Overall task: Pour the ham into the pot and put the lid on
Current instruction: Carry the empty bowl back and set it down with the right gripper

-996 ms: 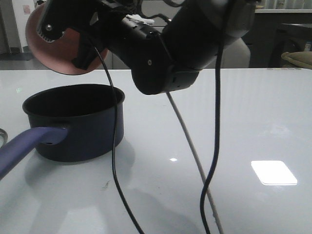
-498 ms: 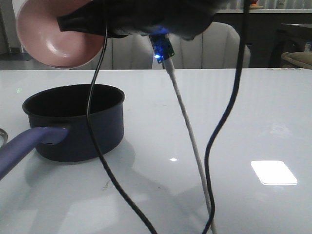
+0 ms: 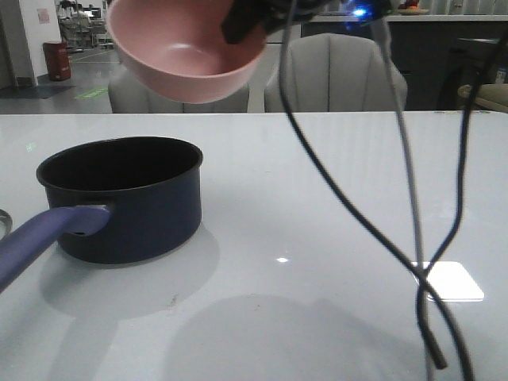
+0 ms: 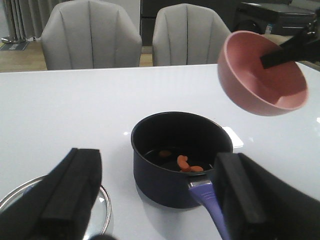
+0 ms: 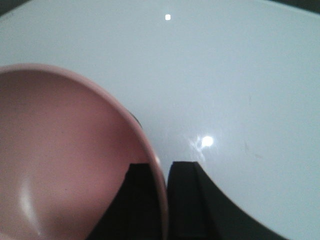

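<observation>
Your right gripper (image 5: 159,192) is clamped on the pink bowl (image 3: 186,49) rim above the pot (image 3: 119,198); ham (image 4: 182,163) lies inside; left gripper (image 4: 155,200) fingers apart.

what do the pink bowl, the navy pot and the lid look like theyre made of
Round pink bowl: probably glazed ceramic or glossy plastic; smooth, with a soft highlight inside.

Dark navy round saucepan: likely coated metal; matte black interior, handle in satin purple-blue, perhaps plastic or silicone.

Round lid: seemingly clear glass inside a shiny metal rim; the table shows through it, though the left hand hides most of it.
</observation>
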`<state>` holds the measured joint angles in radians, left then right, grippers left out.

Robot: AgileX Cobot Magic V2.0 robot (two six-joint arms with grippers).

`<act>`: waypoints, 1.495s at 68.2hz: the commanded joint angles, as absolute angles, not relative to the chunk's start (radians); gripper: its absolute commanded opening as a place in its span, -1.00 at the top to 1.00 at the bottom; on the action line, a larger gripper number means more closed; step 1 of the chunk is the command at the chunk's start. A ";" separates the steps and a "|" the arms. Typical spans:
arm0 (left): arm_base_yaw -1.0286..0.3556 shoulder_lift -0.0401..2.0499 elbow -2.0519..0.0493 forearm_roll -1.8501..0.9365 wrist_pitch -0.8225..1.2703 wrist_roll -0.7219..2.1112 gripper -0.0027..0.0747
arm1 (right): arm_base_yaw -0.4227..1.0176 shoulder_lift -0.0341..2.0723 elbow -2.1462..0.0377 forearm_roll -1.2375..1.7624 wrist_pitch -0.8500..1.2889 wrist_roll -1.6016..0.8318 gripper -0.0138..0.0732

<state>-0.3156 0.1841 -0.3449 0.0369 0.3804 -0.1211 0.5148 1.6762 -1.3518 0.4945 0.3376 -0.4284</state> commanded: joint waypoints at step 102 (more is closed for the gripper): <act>-0.323 0.193 -0.374 0.029 0.296 -0.118 -0.39 | 0.205 1.611 -1.321 0.377 0.650 -0.384 -0.26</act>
